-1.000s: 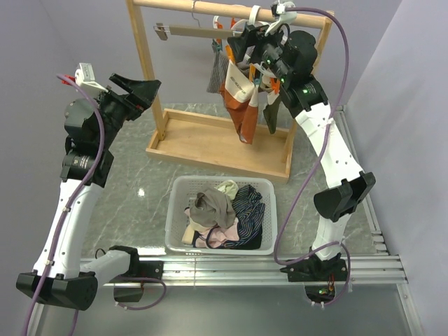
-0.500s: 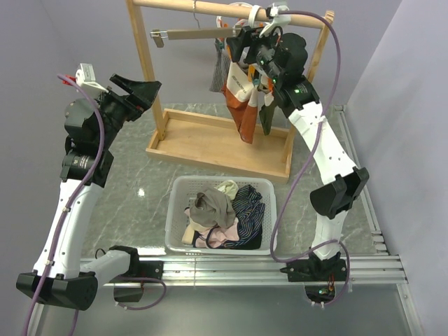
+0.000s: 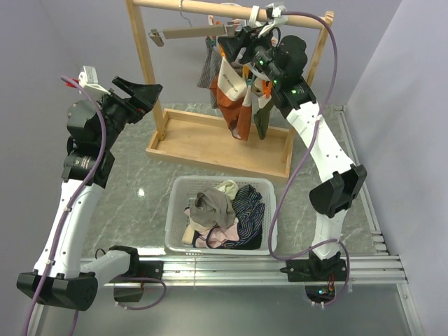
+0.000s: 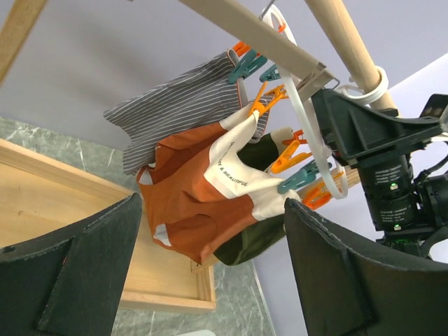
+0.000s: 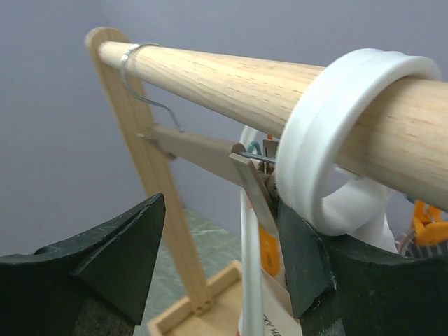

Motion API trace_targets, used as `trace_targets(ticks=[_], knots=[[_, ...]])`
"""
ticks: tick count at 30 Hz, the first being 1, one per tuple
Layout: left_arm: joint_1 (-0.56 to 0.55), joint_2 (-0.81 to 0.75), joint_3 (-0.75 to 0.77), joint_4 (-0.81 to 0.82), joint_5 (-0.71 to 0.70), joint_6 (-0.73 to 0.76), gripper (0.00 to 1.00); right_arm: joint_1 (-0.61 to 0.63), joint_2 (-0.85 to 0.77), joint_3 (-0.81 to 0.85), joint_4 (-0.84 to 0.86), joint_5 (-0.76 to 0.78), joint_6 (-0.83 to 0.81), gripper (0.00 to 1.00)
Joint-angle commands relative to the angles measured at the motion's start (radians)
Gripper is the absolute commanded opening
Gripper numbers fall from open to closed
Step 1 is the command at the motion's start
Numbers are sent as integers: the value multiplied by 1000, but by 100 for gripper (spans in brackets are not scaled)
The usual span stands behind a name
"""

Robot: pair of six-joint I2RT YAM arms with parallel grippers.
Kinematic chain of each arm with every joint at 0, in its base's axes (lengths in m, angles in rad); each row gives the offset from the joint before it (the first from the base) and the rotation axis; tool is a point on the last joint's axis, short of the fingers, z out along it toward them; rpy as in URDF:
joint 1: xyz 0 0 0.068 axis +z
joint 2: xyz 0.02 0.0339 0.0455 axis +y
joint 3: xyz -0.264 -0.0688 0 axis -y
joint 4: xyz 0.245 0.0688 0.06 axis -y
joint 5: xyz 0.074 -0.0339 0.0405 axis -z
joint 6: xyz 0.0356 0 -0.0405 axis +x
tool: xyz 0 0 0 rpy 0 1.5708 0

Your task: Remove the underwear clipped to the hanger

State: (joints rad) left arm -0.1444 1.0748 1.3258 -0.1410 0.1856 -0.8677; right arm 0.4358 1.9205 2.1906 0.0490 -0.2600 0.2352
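Underwear [image 4: 189, 203] hangs pegged to the hanger [image 5: 322, 154]; we hold our right gripper [image 5: 220, 210] spread beside its hook, our left gripper [image 4: 213, 210] spread wide, well apart.

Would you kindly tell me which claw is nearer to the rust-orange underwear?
Right. The right claw sits at the rail just above the rust-orange underwear; the left claw hovers beyond the rack's left post.
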Motion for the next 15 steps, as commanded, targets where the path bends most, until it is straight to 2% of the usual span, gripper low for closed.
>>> trace_targets(ticks=[1, 4, 9, 15], knots=[[5, -26, -5, 35, 14, 1, 88, -9, 14, 34, 115, -129, 149, 73], [5, -35, -4, 27, 5, 4, 88, -14, 35, 44, 221, -195, 242, 74], [5, -47, -7, 20, -3, 7, 88, -14, 38, 80, 282, -288, 358, 74], [5, -44, -14, 30, 6, -1, 88, -16, 12, 64, 339, -372, 424, 76]])
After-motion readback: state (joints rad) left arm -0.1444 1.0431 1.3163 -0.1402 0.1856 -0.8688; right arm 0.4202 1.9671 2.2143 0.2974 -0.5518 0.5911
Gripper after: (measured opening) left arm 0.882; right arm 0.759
